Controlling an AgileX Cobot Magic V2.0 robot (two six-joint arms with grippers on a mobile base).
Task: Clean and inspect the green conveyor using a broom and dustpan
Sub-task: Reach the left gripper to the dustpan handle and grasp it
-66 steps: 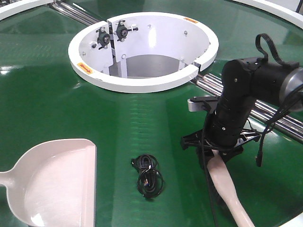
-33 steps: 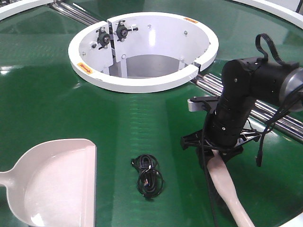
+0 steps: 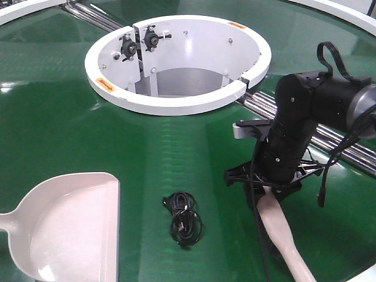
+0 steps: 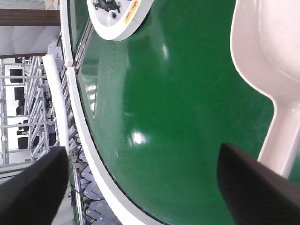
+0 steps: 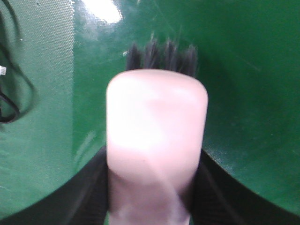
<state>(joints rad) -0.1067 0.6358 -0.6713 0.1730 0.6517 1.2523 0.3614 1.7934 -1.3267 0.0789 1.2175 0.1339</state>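
Gripping the broom (image 3: pixel 282 226), right gripper (image 3: pixel 271 189) is clenched on it, bristles over the green conveyor (image 3: pixel 59 117). Black cable coil (image 3: pixel 183 218) lies near its side, dustpan (image 3: pixel 70 229) beyond. Left gripper (image 4: pixel 145 187) gapes empty beside dustpan handle. Risk: bristles snag the cable; unheld dustpan slides when pushed. Orange stickers (image 3: pixel 106 83) on white ring (image 3: pixel 176 106): text too small to read.

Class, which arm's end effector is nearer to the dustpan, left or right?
Left. The left end effector sits open right beside the handle of the dustpan, while the right end effector is far across the green conveyor, shut on the broom.
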